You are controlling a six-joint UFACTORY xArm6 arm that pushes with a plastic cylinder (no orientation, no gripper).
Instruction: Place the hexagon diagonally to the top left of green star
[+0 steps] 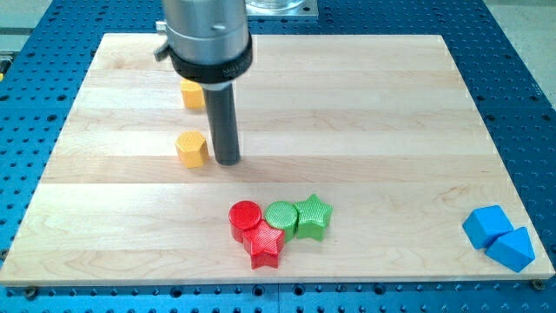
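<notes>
- You're looking at a pale wooden tabletop (365, 113) that's sitting on a blue perforated base (521, 96).
- There's no pincer showing anywhere, so nothing apart or together to report; the arm is just ending in a straight dark rod hanging from a fat grey and black collar (208, 43).
- My tip (228, 162) is resting on the wood just to the view's right of the yellow hexagon (191, 149). It's super close, and you honestly can't tell whether it's touching or not.
- That yellow hexagon is sitting left of centre, roughly mid-height on the board.
- The green star (312, 216) is sitting lower down near the view's bottom, so the hexagon is already lying up and to the left of it, well apart.
- Hugging the star's left side is a green cylinder (281, 215), and next to that a red cylinder (245, 218).
- A red star (264, 245) is tucked just below those two cylinders, touching them.
- A second yellow block (192, 94) is peeking out behind the collar toward the view's top; its shape is too hidden to call.
- Way over at the bottom right corner, a blue cube (486, 225) and a blue triangle-ish block (512, 249) are sitting pressed together.
</notes>
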